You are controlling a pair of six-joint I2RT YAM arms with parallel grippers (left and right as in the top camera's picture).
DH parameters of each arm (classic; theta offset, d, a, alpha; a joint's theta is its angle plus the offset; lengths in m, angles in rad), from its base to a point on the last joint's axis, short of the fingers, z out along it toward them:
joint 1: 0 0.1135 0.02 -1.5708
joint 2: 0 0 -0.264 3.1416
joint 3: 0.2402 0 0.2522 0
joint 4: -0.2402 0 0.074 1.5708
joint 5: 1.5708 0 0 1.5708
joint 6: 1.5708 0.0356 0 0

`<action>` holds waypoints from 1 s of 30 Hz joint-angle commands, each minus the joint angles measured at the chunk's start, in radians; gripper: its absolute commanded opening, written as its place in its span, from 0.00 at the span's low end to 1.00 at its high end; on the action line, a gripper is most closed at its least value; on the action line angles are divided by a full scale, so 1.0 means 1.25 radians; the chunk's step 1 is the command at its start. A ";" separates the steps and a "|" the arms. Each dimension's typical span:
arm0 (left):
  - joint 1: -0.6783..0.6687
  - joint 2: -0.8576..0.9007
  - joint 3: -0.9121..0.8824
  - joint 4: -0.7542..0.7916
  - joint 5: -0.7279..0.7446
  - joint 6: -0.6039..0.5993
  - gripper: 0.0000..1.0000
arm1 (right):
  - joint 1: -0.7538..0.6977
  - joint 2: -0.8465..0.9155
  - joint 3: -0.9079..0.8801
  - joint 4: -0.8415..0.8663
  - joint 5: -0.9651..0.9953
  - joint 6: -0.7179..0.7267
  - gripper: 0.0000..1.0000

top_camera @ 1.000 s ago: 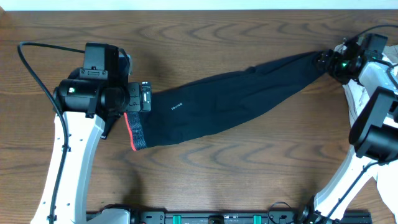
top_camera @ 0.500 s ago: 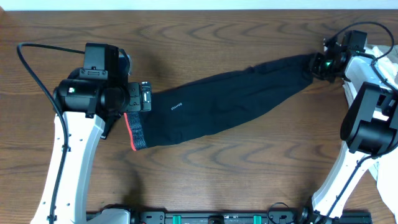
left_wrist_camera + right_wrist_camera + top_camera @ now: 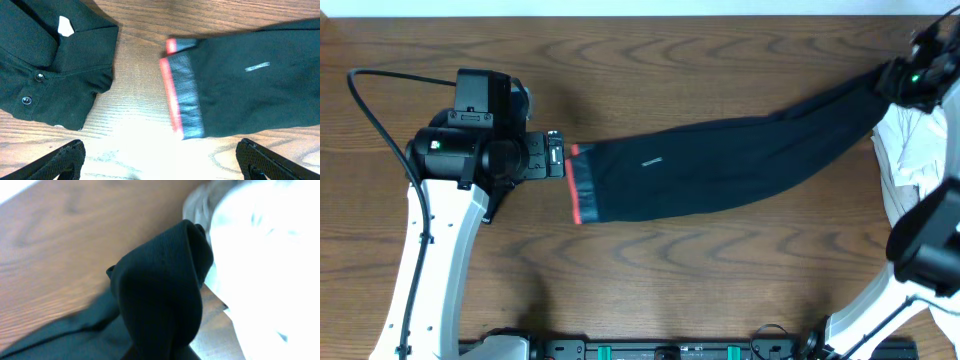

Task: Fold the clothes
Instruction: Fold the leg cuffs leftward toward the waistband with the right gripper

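**Trousers drawn out lengthwise, before folding.** The trousers [image 3: 720, 165] lie flat across the middle of the tabletop [image 3: 720, 290]. They run from the waistband [image 3: 187, 95], left of centre in the overhead view, up to the leg ends [image 3: 165, 290] at the upper right corner. The garment forms one long, nearly straight band, rising slightly to the right, because its far end is held. The right hand [image 3: 908, 80] is clamped on the bunched leg ends, which in the right wrist view lift off the wood as a dark fold. A grip at the cuffs lets the cloth be drawn out to full length, probably to smooth it before a fold.

The left hand [image 3: 556, 158] hovers just left of the waistband with its jaws spread wide, gripping nothing. In the left wrist view its fingertips [image 3: 65, 157] frame bare wood below the grey band and its red-orange edge, clear of the cloth. This position would suit a grasp at the waist end.

A small black garment [image 3: 45, 65] with buttons and a white tag lies at the upper left of that view. A strip of bare wood separates it from the waistband, and it plays no part in the fold. A heap of white cloth [image 3: 910, 160] lies at the right edge of the overhead view, just beside the held leg ends.
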 commanded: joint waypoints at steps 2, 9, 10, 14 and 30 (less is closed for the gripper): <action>0.001 -0.007 0.014 0.009 0.002 -0.004 0.98 | 0.036 -0.063 0.017 -0.052 -0.008 -0.031 0.01; 0.001 -0.023 0.038 0.008 0.002 -0.005 0.98 | 0.195 -0.063 0.003 -0.141 -0.079 -0.031 0.01; 0.001 -0.029 0.043 0.008 0.002 -0.005 0.98 | 0.228 -0.063 -0.002 -0.146 -0.079 -0.031 0.01; 0.001 -0.052 0.058 0.008 0.002 -0.004 0.98 | 0.343 -0.063 -0.018 -0.161 -0.078 -0.055 0.01; 0.001 -0.099 0.061 0.008 -0.019 -0.004 0.98 | 0.641 -0.063 -0.135 -0.146 -0.094 -0.058 0.01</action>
